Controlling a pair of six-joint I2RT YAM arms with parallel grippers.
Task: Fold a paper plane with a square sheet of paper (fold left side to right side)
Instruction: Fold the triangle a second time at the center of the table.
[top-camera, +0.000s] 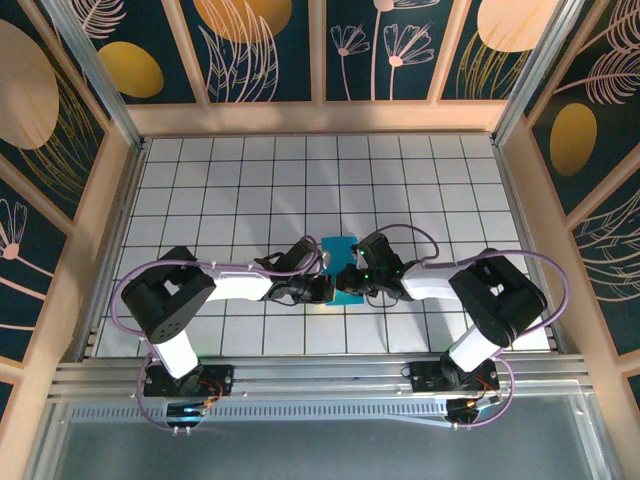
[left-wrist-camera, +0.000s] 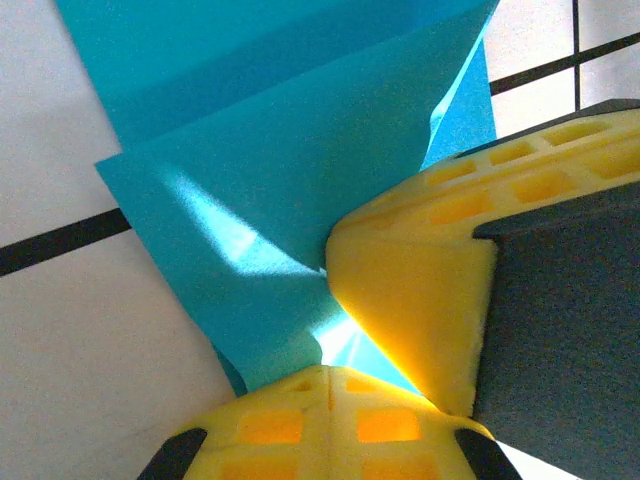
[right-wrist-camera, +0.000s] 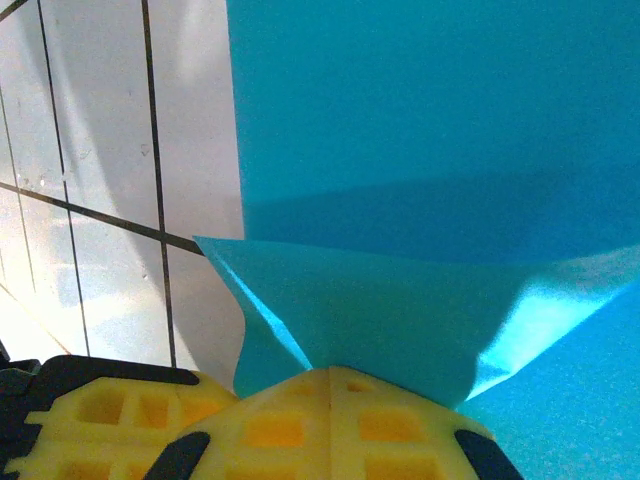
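Observation:
The square sheet of paper (top-camera: 340, 247) is turquoise-blue and lies folded in layers at the middle of the tiled table, with both grippers meeting over its near part. My left gripper (top-camera: 327, 291) comes in from the left. In the left wrist view the left gripper (left-wrist-camera: 330, 372) is shut, and a raised flap of the paper (left-wrist-camera: 280, 180) tapers into its tips. My right gripper (top-camera: 352, 279) comes in from the right. In the right wrist view the right gripper (right-wrist-camera: 330, 372) is shut on a lifted corner of the paper (right-wrist-camera: 420, 120). The two pairs of yellow fingers touch. A paper plane is out of view.
The white tiled table (top-camera: 250, 180) has black grid lines and is fenced by wooden walls (top-camera: 120, 200) on the left, right and back. An aluminium rail (top-camera: 320, 375) runs along the near edge. Purple cables loop over both arms.

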